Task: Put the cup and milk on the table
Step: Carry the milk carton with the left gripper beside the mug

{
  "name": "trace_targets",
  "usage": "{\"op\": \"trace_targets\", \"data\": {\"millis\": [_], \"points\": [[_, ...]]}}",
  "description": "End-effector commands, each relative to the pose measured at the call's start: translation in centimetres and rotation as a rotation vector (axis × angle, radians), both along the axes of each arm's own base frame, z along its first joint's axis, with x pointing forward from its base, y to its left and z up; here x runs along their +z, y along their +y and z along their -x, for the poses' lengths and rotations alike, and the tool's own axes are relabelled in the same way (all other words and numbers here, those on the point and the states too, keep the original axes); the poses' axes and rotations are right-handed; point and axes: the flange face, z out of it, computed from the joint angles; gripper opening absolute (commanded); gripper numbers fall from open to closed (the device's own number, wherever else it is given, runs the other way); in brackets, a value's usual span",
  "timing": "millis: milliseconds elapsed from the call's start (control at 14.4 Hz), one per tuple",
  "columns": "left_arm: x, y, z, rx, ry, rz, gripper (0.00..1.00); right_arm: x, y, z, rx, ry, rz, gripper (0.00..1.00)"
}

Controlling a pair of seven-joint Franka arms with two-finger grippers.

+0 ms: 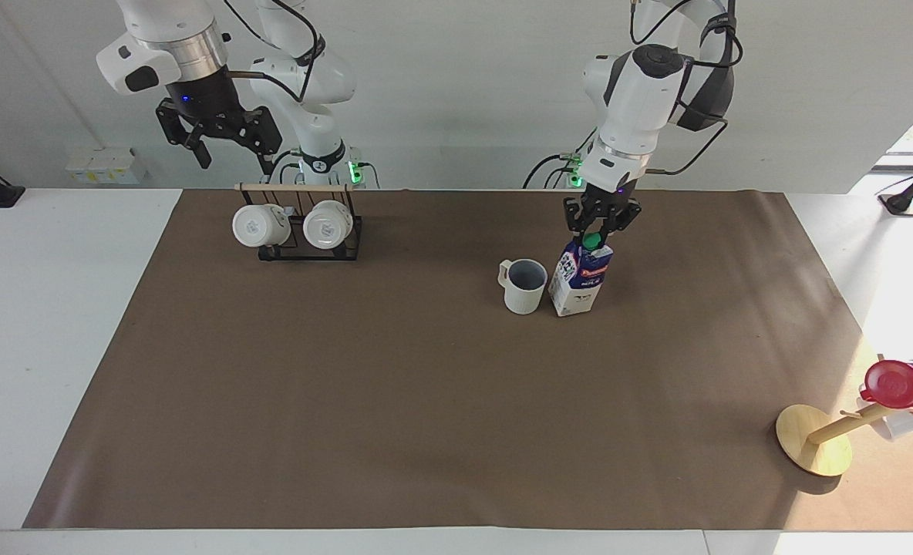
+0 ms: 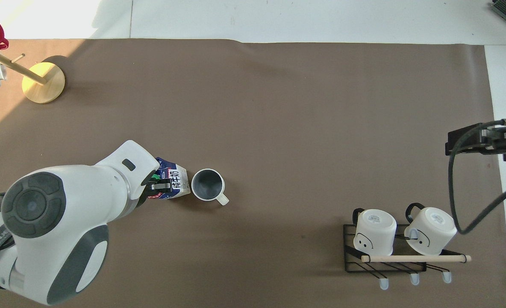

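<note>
The cream-white ribbed cup (image 1: 523, 286) (image 2: 208, 185) stands upright on the brown mat (image 1: 426, 401) of the table (image 1: 55, 324), near the robots. The blue-and-white milk carton (image 1: 578, 280) (image 2: 172, 184) stands right beside it, toward the left arm's end. My left gripper (image 1: 597, 233) (image 2: 155, 186) is shut on the carton's top at the green cap. The carton's base looks down on the mat. My right gripper (image 1: 219, 142) hangs open and empty in the air above the mug rack; the right arm waits.
A black wire rack (image 1: 308, 231) (image 2: 389, 252) with two white mugs stands near the robots toward the right arm's end. A wooden mug tree (image 1: 815, 439) (image 2: 41, 79) with a glossy red cup (image 1: 900, 383) stands farthest from the robots at the left arm's end.
</note>
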Motion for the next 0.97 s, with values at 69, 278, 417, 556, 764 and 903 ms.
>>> {"op": "trace_targets", "data": {"millis": [69, 278, 417, 556, 764, 903], "points": [[-0.16, -0.52, -0.09, -0.019, -0.011, 0.016, 0.44, 0.19, -0.36, 0.21, 0.007, -0.008, -0.017, 1.0], [-0.43, -0.28, -0.29, -0.071, -0.014, 0.007, 0.45, 0.2, -0.29, 0.36, 0.008, -0.002, -0.017, 1.0], [-0.68, -0.38, -0.32, -0.082, -0.013, 0.005, 0.45, 0.13, -0.37, 0.28, 0.007, -0.002, -0.017, 1.0], [-0.88, -0.61, -0.42, -0.086, -0.018, 0.006, 0.45, 0.13, -0.37, 0.28, 0.007, -0.002, -0.017, 1.0], [-0.82, -0.59, -0.39, -0.086, -0.018, 0.006, 0.48, 0.13, -0.37, 0.28, 0.007, -0.002, -0.017, 1.0], [-0.9, -0.56, -0.33, -0.088, -0.011, 0.003, 0.63, 0.13, -0.37, 0.28, 0.007, -0.002, -0.017, 1.0]]}}
